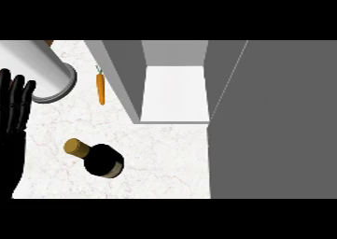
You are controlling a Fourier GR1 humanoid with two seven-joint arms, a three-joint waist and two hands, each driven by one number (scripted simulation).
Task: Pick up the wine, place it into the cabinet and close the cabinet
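Note:
A dark wine bottle [101, 159] with a tan cork top stands on the pale marble counter, seen from above, left of centre. Behind it to the right is the grey cabinet [174, 93], its inside showing a white floor; its open door [281, 121] fills the right side of the view. My left hand [9, 109] rests at the left edge, fingers straight and pointing up, apart from the bottle. The right hand does not show.
A large white cylinder [40, 70] with a grey rim lies at the top left, just beside my left hand. An orange carrot [101, 88] lies between it and the cabinet's left wall.

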